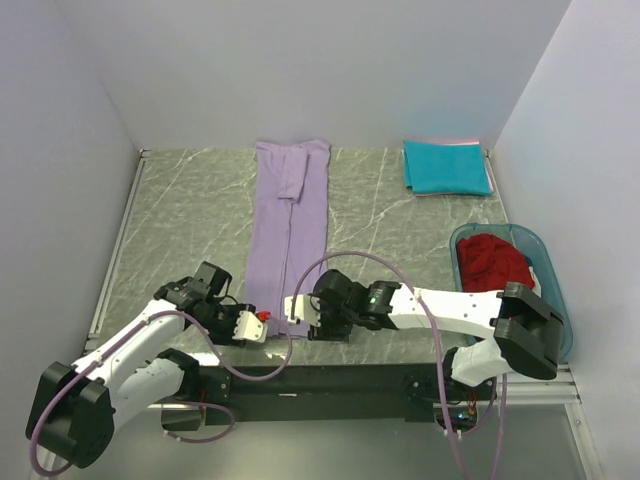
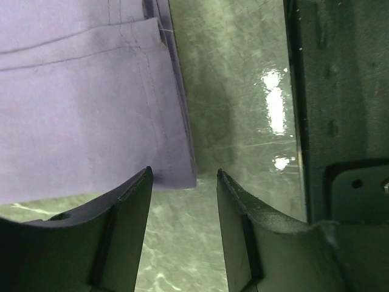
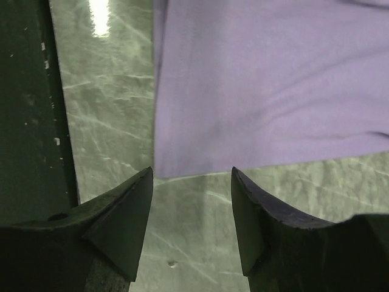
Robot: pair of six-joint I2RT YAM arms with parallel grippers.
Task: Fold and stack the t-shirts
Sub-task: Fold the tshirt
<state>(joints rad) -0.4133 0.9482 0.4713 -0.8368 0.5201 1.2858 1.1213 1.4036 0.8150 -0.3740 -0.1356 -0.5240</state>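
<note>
Left end effector (image 2: pixel 184 176), jaws spread, sits at the near left corner of the lavender t-shirt (image 1: pixel 288 225), which lies as a long folded strip on the marbled surface (image 1: pixel 190 220). Right end effector (image 3: pixel 191 173), likewise spread, sits at its near right corner. Far right: folded teal t-shirt (image 1: pixel 446 167); nearer, dark red t-shirt (image 1: pixel 492 262) crumpled inside the translucent bin (image 1: pixel 553 290).

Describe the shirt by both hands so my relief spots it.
On the marbled table, find the strip running from the near edge to the back wall: the lavender t-shirt. It is long and narrow, unlike the teal t-shirt folded square at far right and the dark red t-shirt bunched in the bin.
</note>
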